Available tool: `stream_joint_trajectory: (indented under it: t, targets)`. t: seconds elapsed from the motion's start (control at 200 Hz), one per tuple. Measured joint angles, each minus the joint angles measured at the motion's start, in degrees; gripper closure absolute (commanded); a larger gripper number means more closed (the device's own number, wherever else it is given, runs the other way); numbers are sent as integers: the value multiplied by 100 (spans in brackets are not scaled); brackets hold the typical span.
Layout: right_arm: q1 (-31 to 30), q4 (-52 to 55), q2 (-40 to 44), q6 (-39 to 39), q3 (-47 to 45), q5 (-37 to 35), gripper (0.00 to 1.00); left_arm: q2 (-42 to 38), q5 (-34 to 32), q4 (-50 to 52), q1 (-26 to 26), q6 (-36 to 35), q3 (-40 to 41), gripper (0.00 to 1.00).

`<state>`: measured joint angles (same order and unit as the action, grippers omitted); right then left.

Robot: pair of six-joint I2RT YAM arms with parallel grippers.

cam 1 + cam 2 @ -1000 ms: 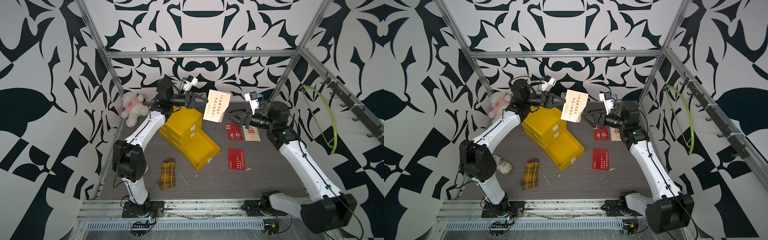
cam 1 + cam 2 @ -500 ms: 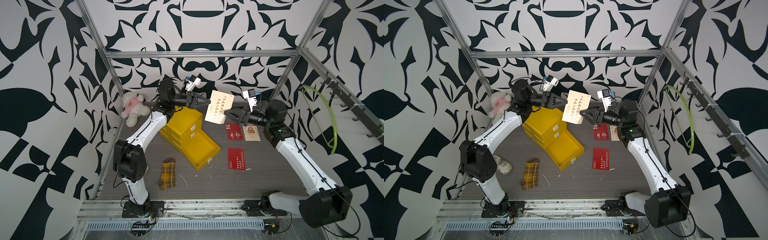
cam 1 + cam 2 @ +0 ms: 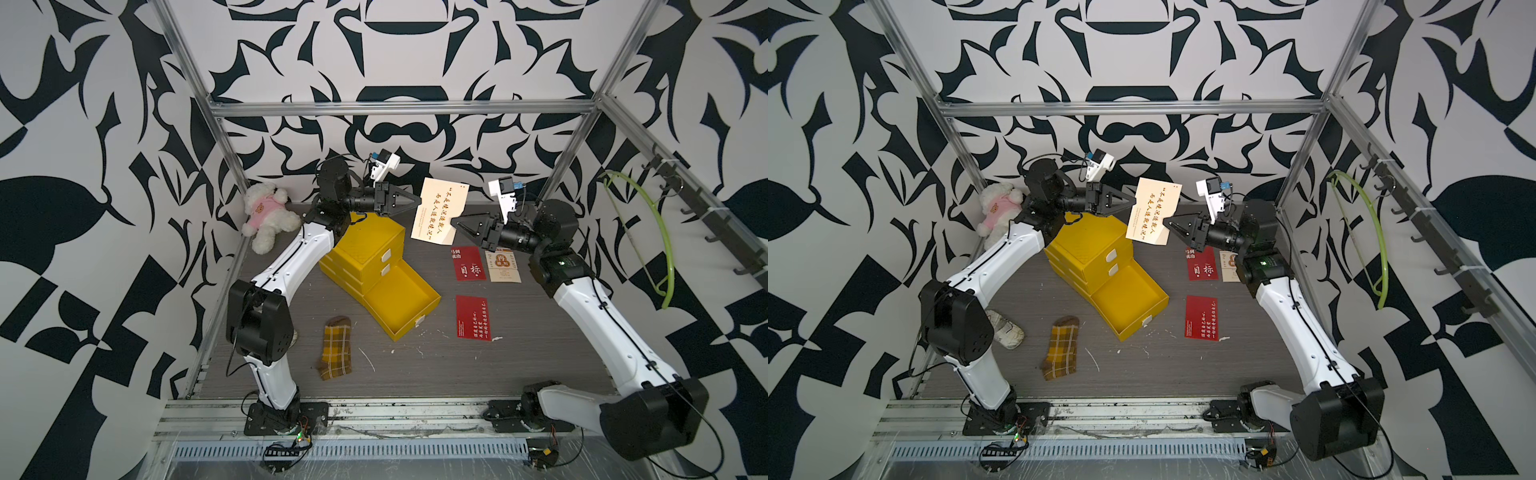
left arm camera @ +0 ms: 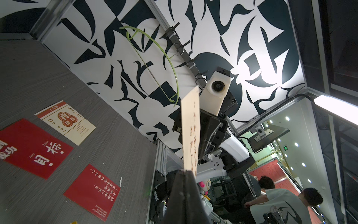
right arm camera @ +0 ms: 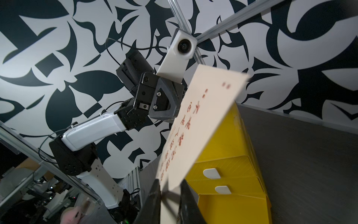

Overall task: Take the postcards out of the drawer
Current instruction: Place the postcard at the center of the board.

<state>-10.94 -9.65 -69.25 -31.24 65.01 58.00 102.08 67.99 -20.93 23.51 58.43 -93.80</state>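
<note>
left gripper (image 3: 417, 202) pinching cream postcard (image 3: 438, 214) midair near yellow drawer unit (image 3: 365, 245) | right gripper (image 3: 458, 220) jaws flank its other edge, grip cannot tell | left wrist view alone shows it edge-on | pulled-out bottom drawer (image 3: 399, 299): bare yellow floor | three postcards (image 3: 473, 318) flat on table (image 3: 415, 374) beside it

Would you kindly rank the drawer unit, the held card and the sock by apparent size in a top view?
1. drawer unit
2. held card, though it hangs nearer the camera, so this is unsure
3. sock

Robotics lab: aluminium-framed patterned enclosure (image 3: 399, 109)
</note>
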Motion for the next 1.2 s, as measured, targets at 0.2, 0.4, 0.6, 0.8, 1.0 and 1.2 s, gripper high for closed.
stream_joint_trajectory:
  t: [0.2,0.4,0.6,0.8,1.0,1.2]
  targets:
    - [-17,98,-15,-28,9,-173,97,-208,-337,522,28,-507,72,100]
    - [-44,645,-98,63,210,-590,100,-474,-754,1257,125,-1296,59,100]
    - [-155,1255,-264,160,299,-1314,100,-592,-1047,1910,358,-2046,-4,100]
    - [-330,1628,-450,216,420,-1823,100,-595,-1086,2149,520,-2262,-4,100]
    - [-334,1921,-431,435,555,-1910,100,-592,-1209,2476,527,-2516,-101,51]
    - [-332,2636,-278,940,935,-1954,100,-592,-1600,2997,525,-2951,-205,0]
